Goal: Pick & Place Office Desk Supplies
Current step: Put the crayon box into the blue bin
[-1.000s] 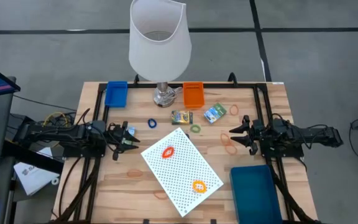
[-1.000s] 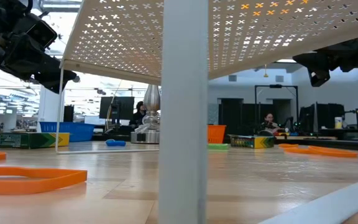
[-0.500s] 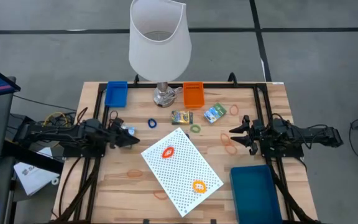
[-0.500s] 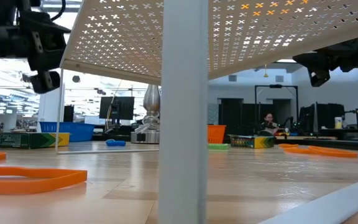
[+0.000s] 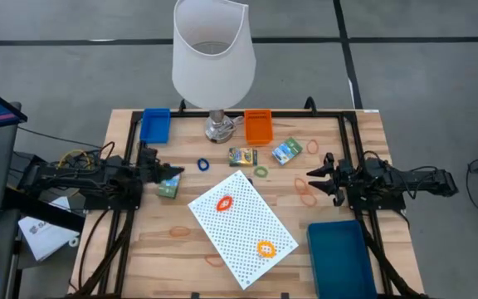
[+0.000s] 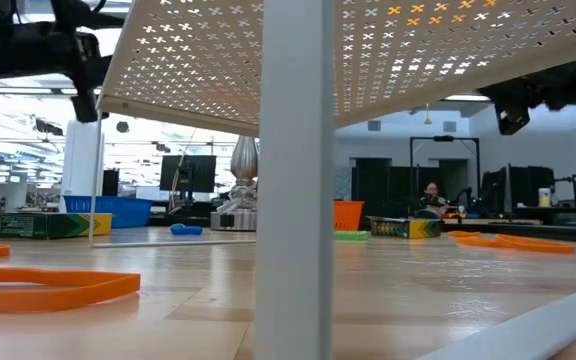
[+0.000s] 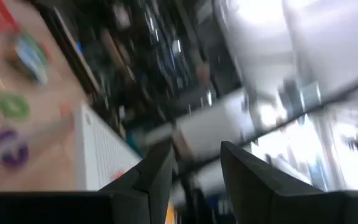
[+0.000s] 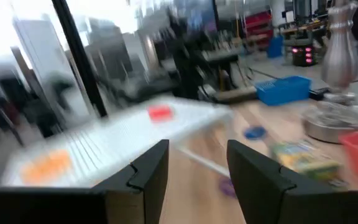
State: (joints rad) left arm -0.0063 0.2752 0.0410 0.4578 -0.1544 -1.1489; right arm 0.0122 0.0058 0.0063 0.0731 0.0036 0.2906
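On the counter [image 5: 347,133], the lamp [image 5: 212,58] stands beyond the white board [image 5: 243,226]. Left of the board, the left tool [image 5: 171,172] hangs part-open and empty beside a small green box [image 5: 168,190]. Right of the board, the right tool [image 5: 314,176] waits, also part-open and empty, near flat rubber bands [image 5: 305,193], which could slip a pinch; a low sweep might knock the box or the board

I see a small green printed box [image 5: 168,189] lying just beside my left gripper's [image 5: 173,172] jaws. Two more printed boxes [image 5: 242,156], rings and orange rubber bands [image 5: 304,190] lie scattered between both jaws.
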